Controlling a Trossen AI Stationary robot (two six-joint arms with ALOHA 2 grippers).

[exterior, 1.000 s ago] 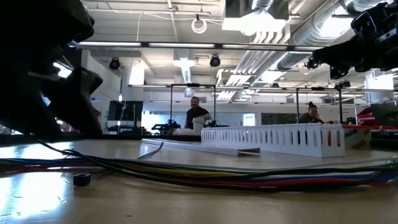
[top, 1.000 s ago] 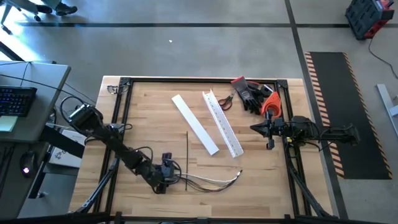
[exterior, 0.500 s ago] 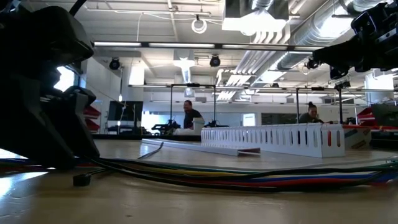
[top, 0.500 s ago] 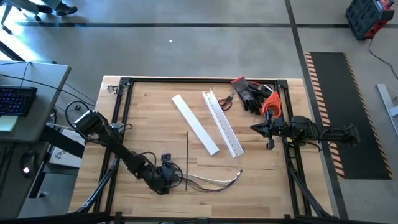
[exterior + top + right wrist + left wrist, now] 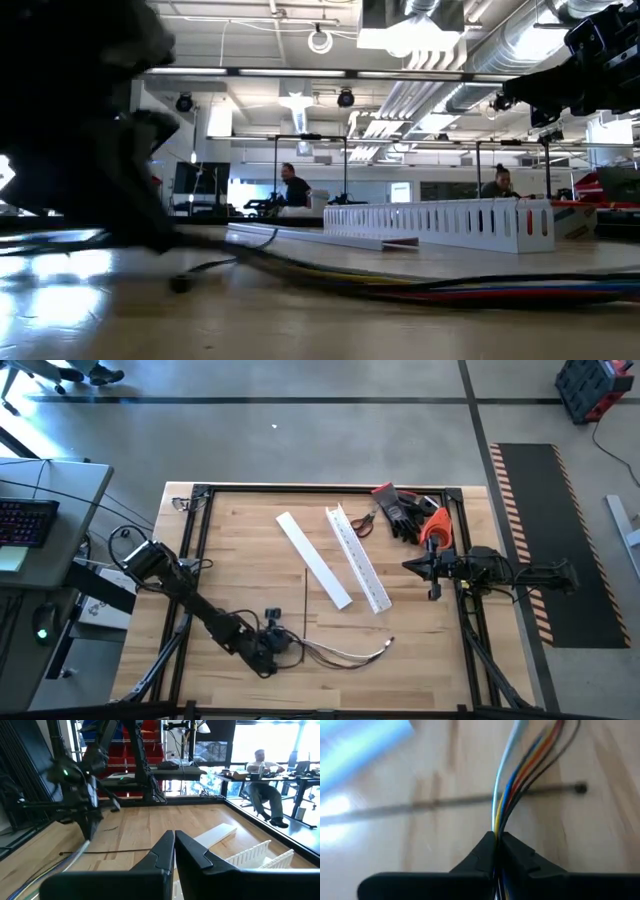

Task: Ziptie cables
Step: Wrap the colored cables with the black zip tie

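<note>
Down near the front edge of the pale wooden surface [image 5: 240, 540], toward its left corner, the left tool [image 5: 272, 648] is gripping the bundle of thin, flexible cables [image 5: 340, 653], grey-white from above and showing blue, yellow, orange and dark strands up close [image 5: 520, 775]. Its two dark fingers [image 5: 480, 857] are pressing together with the strands pinched between them. The cables are trailing from that grip toward the right along the front edge, lying on the wood in a shallow curve and ending a little short of the near end of the slotted channel. In the low view they are running across the wood as a dark multicoloured band [image 5: 470, 290].

A thin dark straight zip tie [image 5: 304, 600] is lying just behind the bundle, pointing toward the back edge, and in the left wrist view it is crossing under the cables [image 5: 445, 802].

Two long white plastic channels, one flat [image 5: 312, 558] and one slotted [image 5: 357, 558], are lying diagonally at the middle of the surface, well apart from the cables.

The right tool [image 5: 432, 570] is hanging over the right edge, its dark fingers [image 5: 165, 852] closed against each other with nothing between.
</note>
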